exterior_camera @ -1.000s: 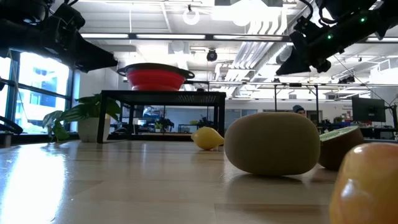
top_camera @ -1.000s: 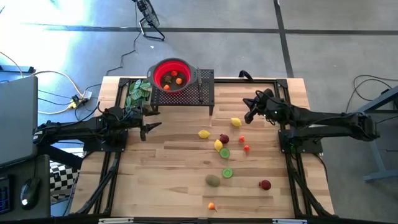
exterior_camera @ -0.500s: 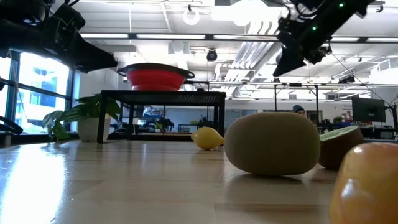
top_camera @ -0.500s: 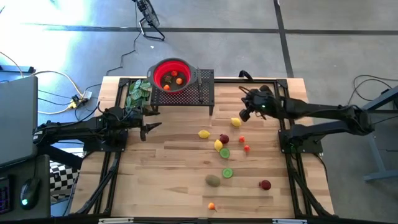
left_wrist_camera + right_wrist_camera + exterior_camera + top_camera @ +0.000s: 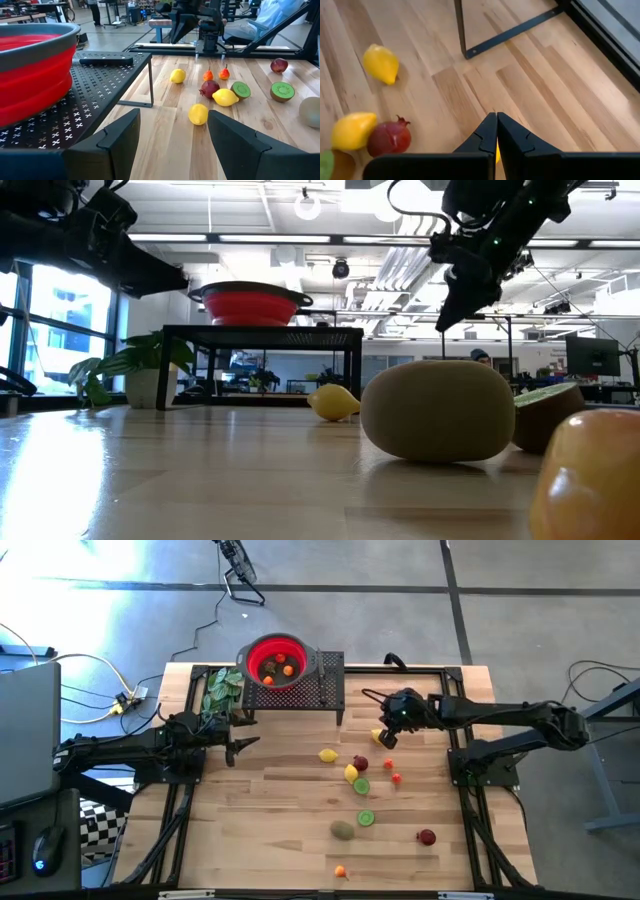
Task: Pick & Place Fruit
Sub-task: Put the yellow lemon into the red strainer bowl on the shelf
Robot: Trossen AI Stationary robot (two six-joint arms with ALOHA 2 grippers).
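Observation:
Toy fruit lies scattered on the wooden table: lemons (image 5: 327,754) (image 5: 351,773), a dark red piece (image 5: 360,763), green halves (image 5: 361,785) (image 5: 366,818), a brown kiwi (image 5: 343,830) and small red and orange pieces. More fruit sits in the red bowl (image 5: 277,660) on a black perforated stand (image 5: 330,690). My right gripper (image 5: 386,741) is shut and slants down over another lemon (image 5: 377,736), clear of the table in the low view (image 5: 445,325). In the right wrist view a sliver of that lemon (image 5: 498,156) shows behind the shut fingers (image 5: 496,132). My left gripper (image 5: 235,746) waits open at the left, beside the stand.
A green leafy bunch (image 5: 222,688) stands left of the stand. A slim dark knife (image 5: 106,60) lies on the stand's top. The stand's thin legs (image 5: 460,27) rise close to the right gripper. Bare wood stretches across the table's near left.
My right gripper has swung from the table's right side toward the left and tipped from nearly level to slanting down, ending over the lemon nearest the right side. It has stayed shut. No fruit has moved.

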